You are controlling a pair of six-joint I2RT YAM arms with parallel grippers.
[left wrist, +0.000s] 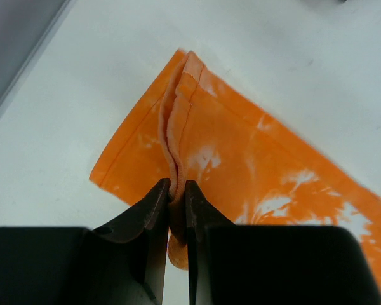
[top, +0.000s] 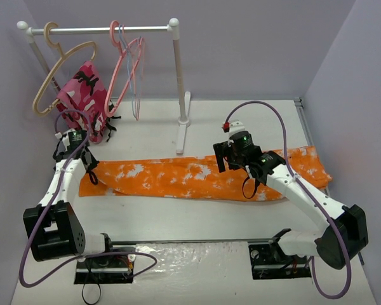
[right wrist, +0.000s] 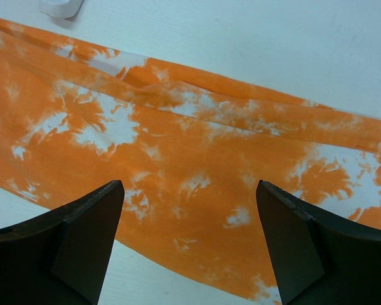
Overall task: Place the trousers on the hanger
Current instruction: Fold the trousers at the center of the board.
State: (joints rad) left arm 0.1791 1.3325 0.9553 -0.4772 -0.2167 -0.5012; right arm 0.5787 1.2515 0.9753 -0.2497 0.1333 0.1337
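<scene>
While the left gripper (left wrist: 176,192) pinches one end, trousers (top: 190,176) lie crosswise (left-right).

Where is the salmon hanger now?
Top view, upper left: the hanger hangs on the rail, between the beige hanger and the wire hangers.

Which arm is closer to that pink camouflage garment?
Left. The left end effector pinches the trousers right beside the garment; the right end effector hovers open over them, farther away.
</scene>
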